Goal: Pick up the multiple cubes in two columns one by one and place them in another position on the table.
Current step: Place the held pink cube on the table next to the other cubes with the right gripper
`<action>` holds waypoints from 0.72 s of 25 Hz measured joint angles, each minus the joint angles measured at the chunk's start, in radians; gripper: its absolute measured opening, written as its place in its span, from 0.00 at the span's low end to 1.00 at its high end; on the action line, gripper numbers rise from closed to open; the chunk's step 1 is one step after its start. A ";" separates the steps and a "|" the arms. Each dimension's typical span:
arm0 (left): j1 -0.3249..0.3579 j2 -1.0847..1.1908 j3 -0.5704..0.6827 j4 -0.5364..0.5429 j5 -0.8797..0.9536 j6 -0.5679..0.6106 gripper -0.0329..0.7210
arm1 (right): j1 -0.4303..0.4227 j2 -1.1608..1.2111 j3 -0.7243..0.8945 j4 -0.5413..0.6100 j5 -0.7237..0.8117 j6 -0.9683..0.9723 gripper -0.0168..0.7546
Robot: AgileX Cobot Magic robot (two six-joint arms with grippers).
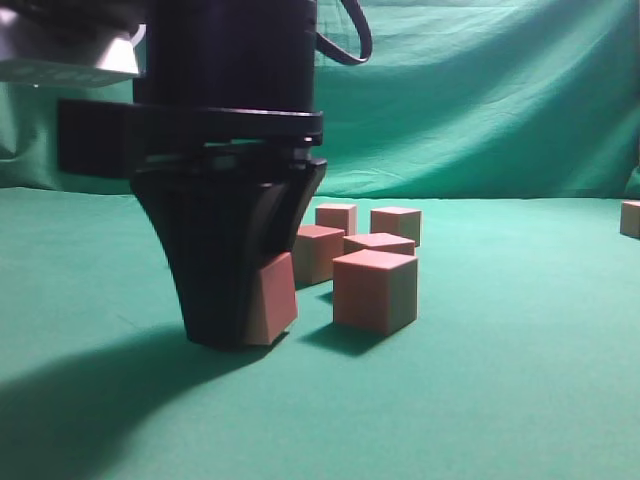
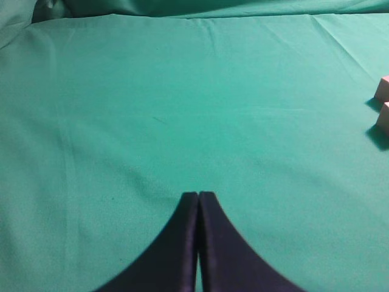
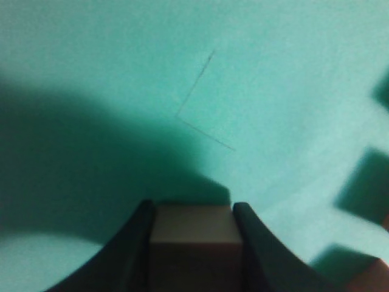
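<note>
My right gripper (image 1: 240, 335) stands low on the green table (image 1: 500, 400), shut on one pinkish cube (image 1: 272, 300) that sits tilted between its black fingers. The right wrist view shows that cube (image 3: 193, 228) filling the gap of the right gripper (image 3: 193, 205). Just right of it is a cluster of cubes: the nearest (image 1: 374, 290), one behind it (image 1: 379, 243), one to the left (image 1: 318, 252), and two at the back (image 1: 336, 217) (image 1: 396, 223). My left gripper (image 2: 198, 194) is shut and holds nothing, over bare cloth, with two cubes (image 2: 383, 90) (image 2: 383, 117) at its view's right edge.
A lone cube (image 1: 630, 218) sits at the far right edge. Wrinkled green backdrop cloth (image 1: 480, 100) hangs behind the table. Thin drawn lines (image 3: 203, 115) mark the cloth ahead of the right gripper. Cube shadows (image 3: 364, 182) fall on its right.
</note>
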 joint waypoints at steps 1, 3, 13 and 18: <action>0.000 0.000 0.000 0.000 0.000 0.000 0.04 | 0.000 0.000 0.000 0.000 -0.002 -0.002 0.35; 0.000 0.000 0.000 0.000 0.000 0.000 0.04 | 0.000 0.000 0.000 0.000 -0.004 -0.004 0.35; 0.000 0.000 0.000 0.000 0.000 0.000 0.04 | -0.001 0.000 0.000 -0.006 -0.004 -0.021 0.35; 0.000 0.000 0.000 0.000 0.000 0.000 0.04 | -0.001 0.001 0.000 -0.017 -0.006 -0.023 0.35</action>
